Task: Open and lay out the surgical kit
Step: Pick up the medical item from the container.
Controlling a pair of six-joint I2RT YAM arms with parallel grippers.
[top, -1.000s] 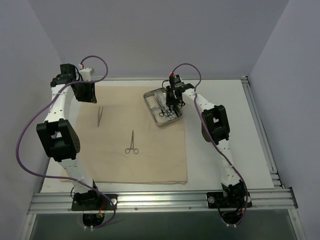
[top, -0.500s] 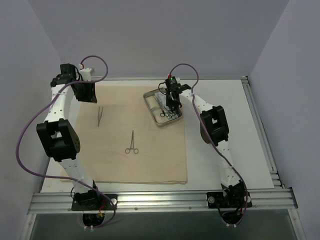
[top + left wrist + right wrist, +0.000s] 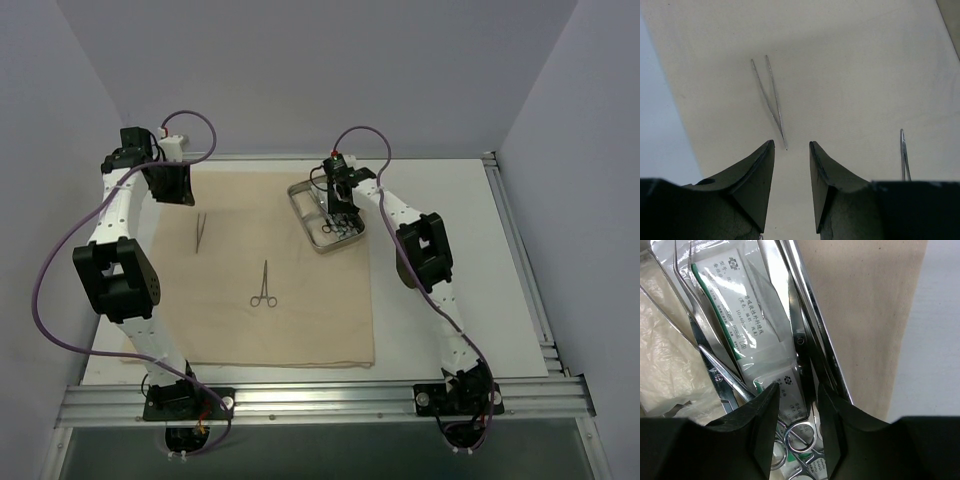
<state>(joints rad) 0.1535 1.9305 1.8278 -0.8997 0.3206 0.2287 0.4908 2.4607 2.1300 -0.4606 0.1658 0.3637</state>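
Steel tray (image 3: 300, 212), far right of cloth wrap (image 3: 270, 320), holds the scissors (image 3: 801, 434). My right pincer (image 3: 797, 392), jaws parted and empty, hangs directly over their rings; long axis runs away from me along the tray wall. Left pincer (image 3: 791, 147) parted, empty, above tweezers (image 3: 771, 100).

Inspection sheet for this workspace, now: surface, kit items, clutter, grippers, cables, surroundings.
Surface: white table; beige cloth spread flat on it.
Job's things: tweezers and forceps lie apart on the cloth; steel tray holds a clear packet and ring-handled instruments.
Clutter: nothing seen.
Grippers: left gripper open, empty, above the tweezers' tip; right gripper open, low over the tray's contents.
Cables: purple cable looped along each arm.
Surroundings: plain walls; aluminium rail at the near edge.
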